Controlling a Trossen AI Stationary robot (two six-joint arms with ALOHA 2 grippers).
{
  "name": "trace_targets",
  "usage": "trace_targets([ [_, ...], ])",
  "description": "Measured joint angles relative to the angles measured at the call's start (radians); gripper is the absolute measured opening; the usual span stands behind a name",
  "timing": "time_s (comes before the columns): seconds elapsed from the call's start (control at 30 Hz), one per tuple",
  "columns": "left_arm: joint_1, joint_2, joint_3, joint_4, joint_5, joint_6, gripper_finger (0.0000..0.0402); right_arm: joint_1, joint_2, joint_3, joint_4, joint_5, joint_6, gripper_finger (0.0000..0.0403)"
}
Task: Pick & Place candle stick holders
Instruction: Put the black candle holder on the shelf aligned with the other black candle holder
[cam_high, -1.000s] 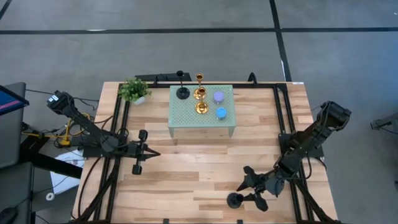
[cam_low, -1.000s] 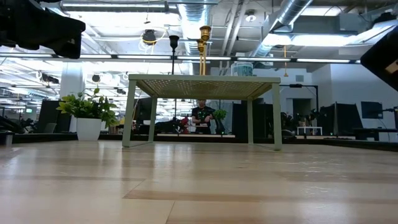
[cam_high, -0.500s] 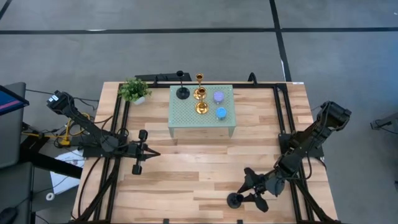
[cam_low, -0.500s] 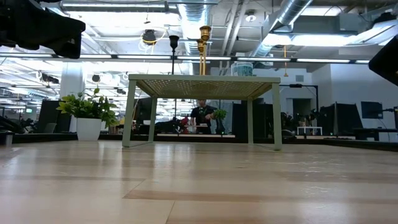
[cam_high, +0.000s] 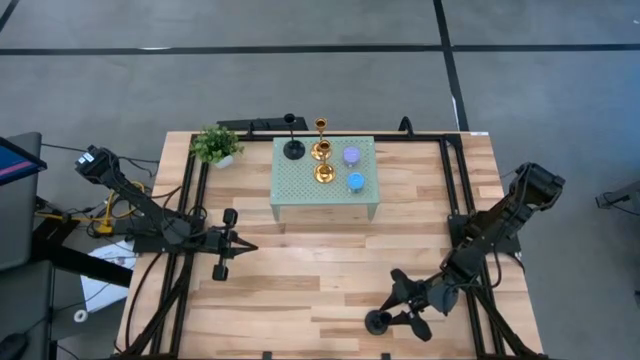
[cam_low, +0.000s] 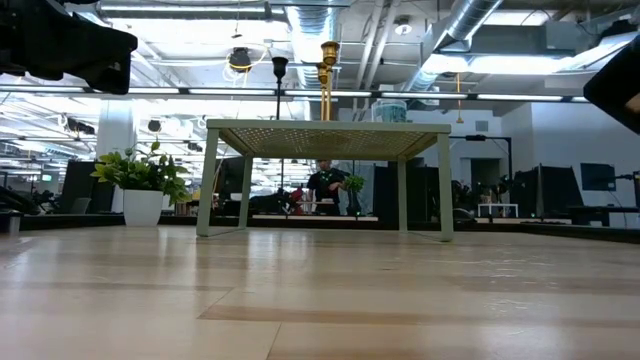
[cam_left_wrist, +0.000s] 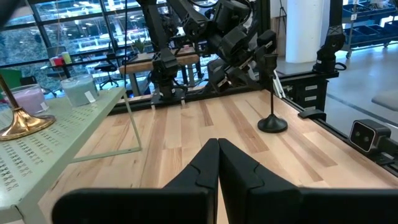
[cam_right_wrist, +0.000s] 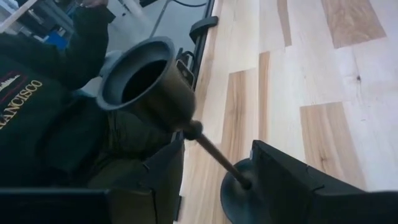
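A black candle stick holder (cam_high: 378, 321) stands upright on its round base near the table's near right. The right wrist view shows its cup (cam_right_wrist: 146, 74), thin stem (cam_right_wrist: 214, 152) and base (cam_right_wrist: 239, 199). My right gripper (cam_right_wrist: 214, 180) is open, one finger on either side of the stem, with a gap on both sides. A second black holder (cam_high: 293, 148), two gold holders (cam_high: 321, 148), a lilac one (cam_high: 351, 155) and a blue one (cam_high: 355, 181) stand on the mint-green stand (cam_high: 300, 195). My left gripper (cam_high: 246, 246) is shut and empty at the table's left.
A small green potted plant (cam_high: 217, 145) stands left of the stand at the far edge. Black frame rails (cam_high: 190, 220) run along both sides of the table. A person in a dark sweater (cam_right_wrist: 43, 99) is beyond the table's near edge. Bare wood lies between the stand and the grippers.
My right arm has shifted a little, as the low view's right edge shows. The black holder by it stays standing where it was.
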Motion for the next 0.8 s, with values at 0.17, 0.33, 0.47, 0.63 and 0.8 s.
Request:
trace_targets([
  [0.17, 0.0, 0.0, 0.0, 0.0, 0.0, 0.0, 0.0008, -0.009, 0.0, 0.0, 0.015, -0.003, 0.013, 0.0174],
  [0.33, 0.0, 0.0, 0.0, 0.0, 0.0, 0.0, 0.0008, -0.013, 0.001, 0.0, 0.029, -0.014, 0.019, 0.0163],
  [0.47, 0.0, 0.0, 0.0, 0.0, 0.0, 0.0, 0.0008, -0.012, 0.001, 0.0, 0.029, -0.023, 0.018, 0.0147],
  [0.63, 0.0, 0.0, 0.0, 0.0, 0.0, 0.0, 0.0008, -0.013, 0.001, 0.0, 0.019, -0.025, 0.002, 0.0109],
  [0.8, 0.0, 0.0, 0.0, 0.0, 0.0, 0.0, 0.0008, -0.013, 0.001, 0.0, -0.014, -0.025, 0.0, 0.0054],
])
